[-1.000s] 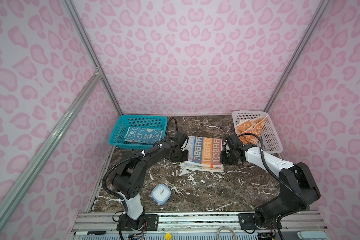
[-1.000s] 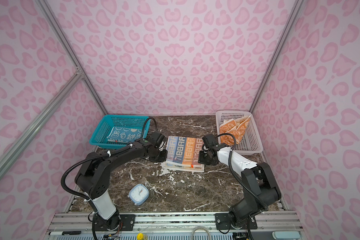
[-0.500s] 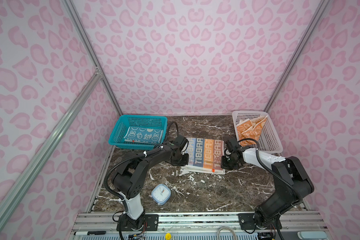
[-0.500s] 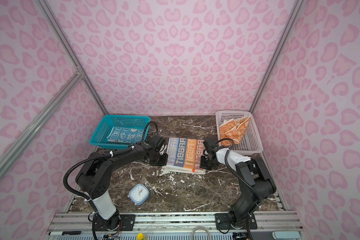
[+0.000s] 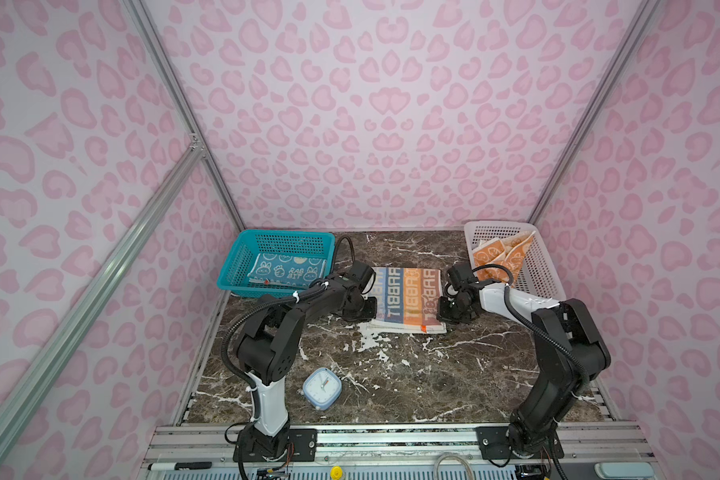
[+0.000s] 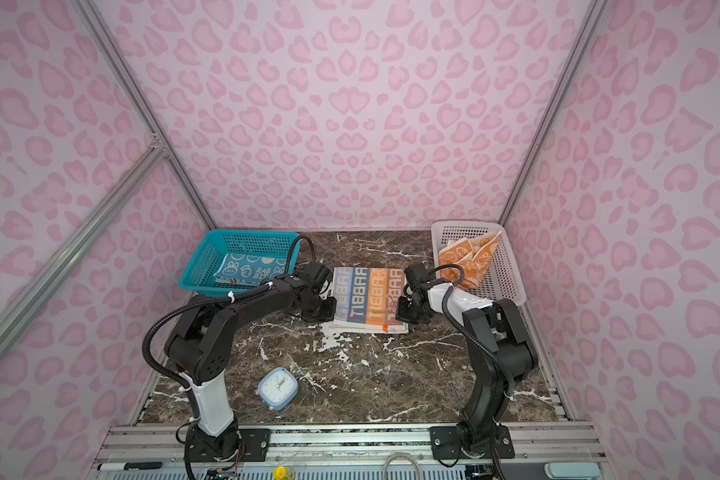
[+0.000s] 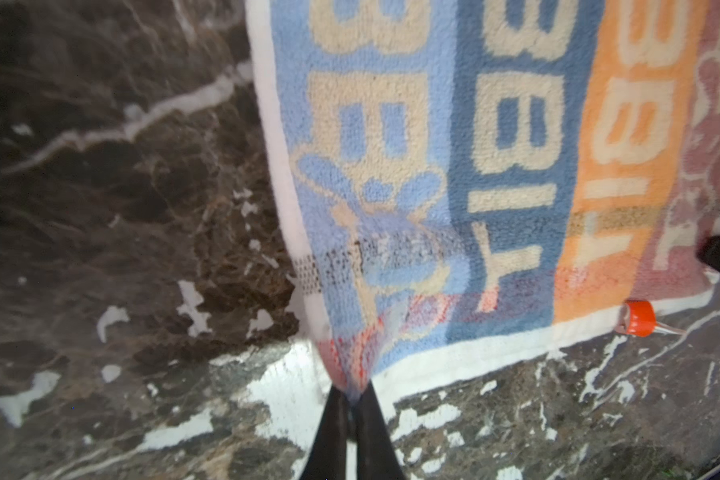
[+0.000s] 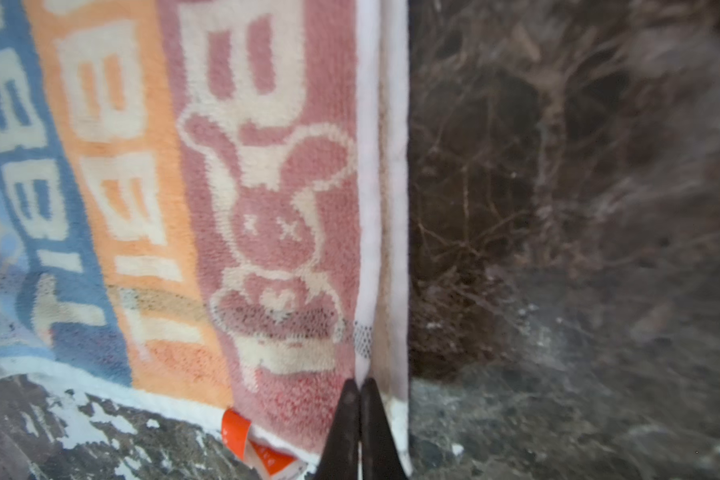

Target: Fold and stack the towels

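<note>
left arm [image 5: 279,328]: black jointed housings, small round holes in the shoulder casing; white lower link [image 5: 269,403] above the base. black ribbed cable [image 5: 225,343] looped alongside, bound with white ties [image 5: 296,296]. right arm [image 5: 566,345]: black housings, white forearm link [image 5: 512,301], thin black cable [image 5: 535,328] running along it. each arm bolted to a black plate [image 5: 304,444] with screws. left pincer [image 7: 352,399], right pincer [image 8: 360,382]: slim black fingers [image 7: 333,432] tapering to a point.
</note>
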Robot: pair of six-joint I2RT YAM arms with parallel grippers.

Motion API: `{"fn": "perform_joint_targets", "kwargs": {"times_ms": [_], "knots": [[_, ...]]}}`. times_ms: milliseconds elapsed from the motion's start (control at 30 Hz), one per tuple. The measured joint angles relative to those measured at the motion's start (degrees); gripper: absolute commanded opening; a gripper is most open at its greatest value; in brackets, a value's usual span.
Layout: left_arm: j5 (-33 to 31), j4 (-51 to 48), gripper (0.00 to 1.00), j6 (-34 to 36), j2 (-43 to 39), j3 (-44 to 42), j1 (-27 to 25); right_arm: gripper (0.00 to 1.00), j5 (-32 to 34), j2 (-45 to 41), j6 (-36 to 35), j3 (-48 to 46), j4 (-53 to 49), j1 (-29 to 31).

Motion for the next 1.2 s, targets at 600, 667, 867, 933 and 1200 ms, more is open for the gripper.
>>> {"fn": "perform_joint_targets", "kwargs": {"times_ms": [600, 667, 867, 933, 1200], "knots": [[2.0, -1.0, 0.05, 0.3, -3.0, -2.6, -2.3, 0.00, -0.2, -2.4, -1.9, -1.3, -3.8, -1.0], [2.4, -0.8, 0.08, 0.3, -2.2, -2.6, -2.5, 0.00, -0.3, -1.5, -1.9, -1.4, -3.3, -1.0], [3.1, -0.3, 0.26, 0.3, -1.6, -2.7, -2.7, 0.02, -0.1, 0.2, -1.9, -1.1, -2.5, -1.3], [3.1, -0.4, 0.40, 0.4, -1.6, -2.7, -2.7, 0.11, 0.2, 0.4, -1.9, -0.7, -2.5, -1.3], [3.0, -2.1, 0.98, 2.4, -1.7, 0.3, -2.0, 0.61, 2.3, -3.3, -2.0, 0.9, -3.7, -1.0]]}}
